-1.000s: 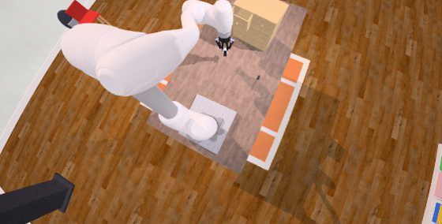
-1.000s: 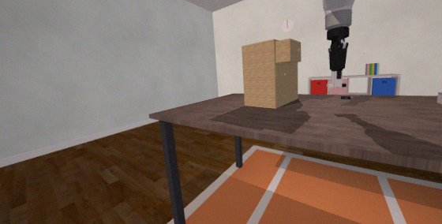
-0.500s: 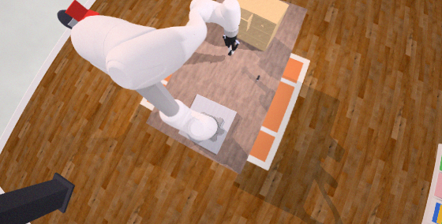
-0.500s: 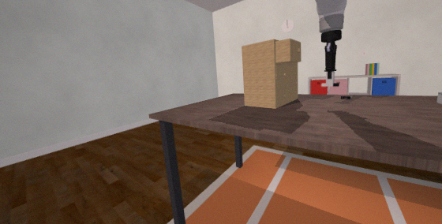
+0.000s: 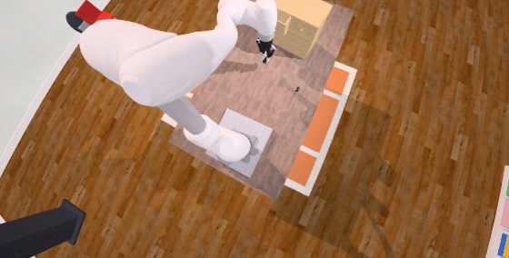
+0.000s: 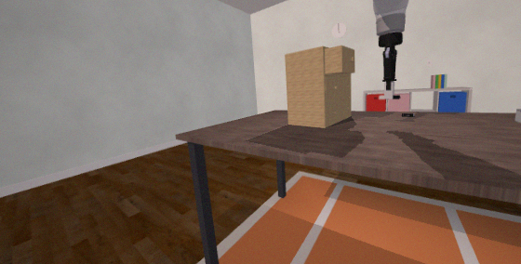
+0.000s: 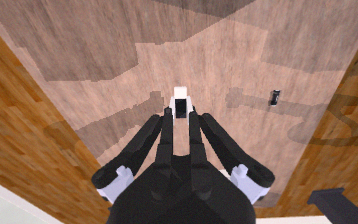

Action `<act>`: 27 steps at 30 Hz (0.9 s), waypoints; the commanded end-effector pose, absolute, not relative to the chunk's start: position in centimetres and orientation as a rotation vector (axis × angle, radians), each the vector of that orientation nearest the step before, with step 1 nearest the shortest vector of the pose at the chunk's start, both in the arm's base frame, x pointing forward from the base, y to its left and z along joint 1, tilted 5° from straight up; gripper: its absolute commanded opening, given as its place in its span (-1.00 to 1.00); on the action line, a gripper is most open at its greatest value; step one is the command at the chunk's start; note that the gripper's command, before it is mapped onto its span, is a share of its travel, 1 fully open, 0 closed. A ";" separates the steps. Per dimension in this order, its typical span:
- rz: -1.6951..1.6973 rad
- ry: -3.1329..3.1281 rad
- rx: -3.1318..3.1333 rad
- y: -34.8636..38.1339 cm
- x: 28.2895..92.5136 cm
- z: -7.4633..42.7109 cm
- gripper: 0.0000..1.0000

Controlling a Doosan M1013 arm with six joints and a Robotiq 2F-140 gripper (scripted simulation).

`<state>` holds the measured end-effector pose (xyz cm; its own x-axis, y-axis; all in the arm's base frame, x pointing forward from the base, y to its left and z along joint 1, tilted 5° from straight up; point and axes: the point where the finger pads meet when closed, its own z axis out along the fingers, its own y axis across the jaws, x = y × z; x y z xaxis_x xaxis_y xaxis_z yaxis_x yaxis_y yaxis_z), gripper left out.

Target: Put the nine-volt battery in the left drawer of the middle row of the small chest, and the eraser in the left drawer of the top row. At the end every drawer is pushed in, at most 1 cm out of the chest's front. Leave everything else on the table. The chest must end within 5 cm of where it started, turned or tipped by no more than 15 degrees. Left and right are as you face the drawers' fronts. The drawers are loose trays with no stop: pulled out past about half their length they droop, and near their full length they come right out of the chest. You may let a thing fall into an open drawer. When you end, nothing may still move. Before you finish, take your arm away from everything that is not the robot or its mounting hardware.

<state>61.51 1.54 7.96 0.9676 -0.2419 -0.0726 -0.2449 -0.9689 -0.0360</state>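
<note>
Brown wood grain runs across the table (image 6: 298, 142), and it carries everything that matters right now. White and bulky, the arm (image 5: 150, 64) reaches from its pale base plate (image 5: 264, 131) at the near end toward the far end, wrist pointing straight down.

Next in size, the small chest (image 6: 311, 92) stands upright at the far left part of the table, light tan. In the exterior view its top-row drawer (image 6: 340, 59) sticks out of the front, hanging over the rows below; from above, the drawer fronts (image 5: 297, 32) face the arm. Which side of the top row that drawer belongs to is hard to read from here.

Now the gripper (image 7: 180, 114), black, hanging in the air just in front of the chest and clear above the table. Its fingers are drawn close and pinching a small white block, the eraser (image 7: 180, 93), whose pale end pokes out beyond the tips. In the exterior view the eraser (image 6: 388, 96) shows as a pale crossbar at the bottom of the gripper (image 6: 389, 88), at about the height of the chest's lower rows.

Smallest of all, the nine-volt battery (image 7: 275, 97), a tiny dark thing lying on the table well apart from the chest, out to the right; from above it is just a dark speck (image 5: 296, 90)
</note>
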 end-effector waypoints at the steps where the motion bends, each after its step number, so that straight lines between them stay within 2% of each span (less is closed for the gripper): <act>1: 0.105 0.380 -3.071 1.5 61.5 8.5 -0.77; 27: 0.105 0.380 -3.071 1.1 62.1 16.8 -0.77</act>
<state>62.06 1.11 16.66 0.9676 -0.2419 -0.0723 -0.2449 -0.9689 -0.0362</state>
